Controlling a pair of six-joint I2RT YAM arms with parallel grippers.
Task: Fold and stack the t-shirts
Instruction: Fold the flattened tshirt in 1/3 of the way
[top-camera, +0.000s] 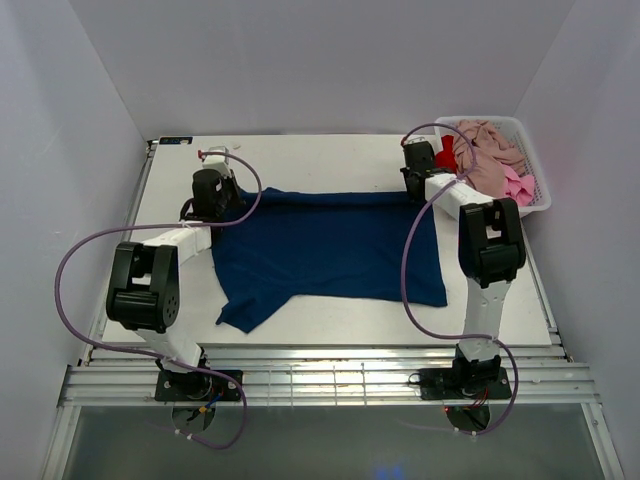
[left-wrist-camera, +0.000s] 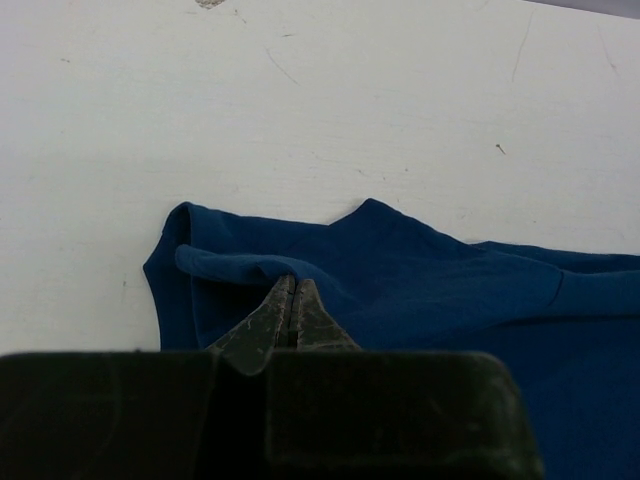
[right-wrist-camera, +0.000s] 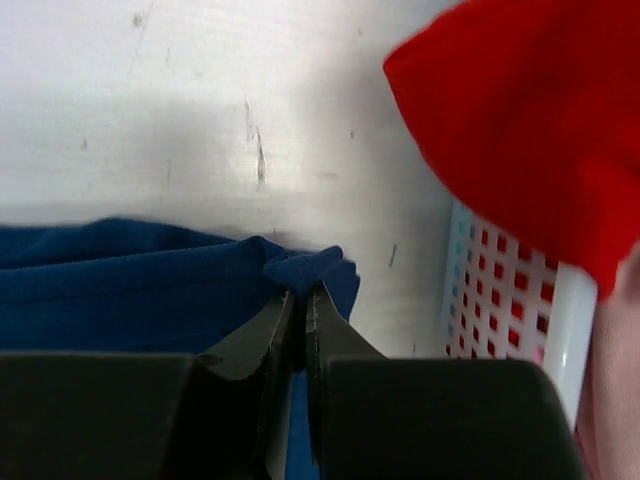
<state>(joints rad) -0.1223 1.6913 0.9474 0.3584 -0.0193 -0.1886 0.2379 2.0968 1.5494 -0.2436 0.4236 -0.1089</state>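
L claw (left-wrist-camera: 292, 285) is pressed together, pinching a fold at the far-left corner of the navy tee (top-camera: 330, 245). The tee lies spread across mid-desk (top-camera: 300, 160) (one sleeve points toward the near edge). R claw (right-wrist-camera: 300, 292) pinches the far-right corner, just beside the white basket (top-camera: 535, 165), w/ red tee (right-wrist-camera: 530, 120) & pink-beige tee (top-camera: 490, 150) heaped inside.
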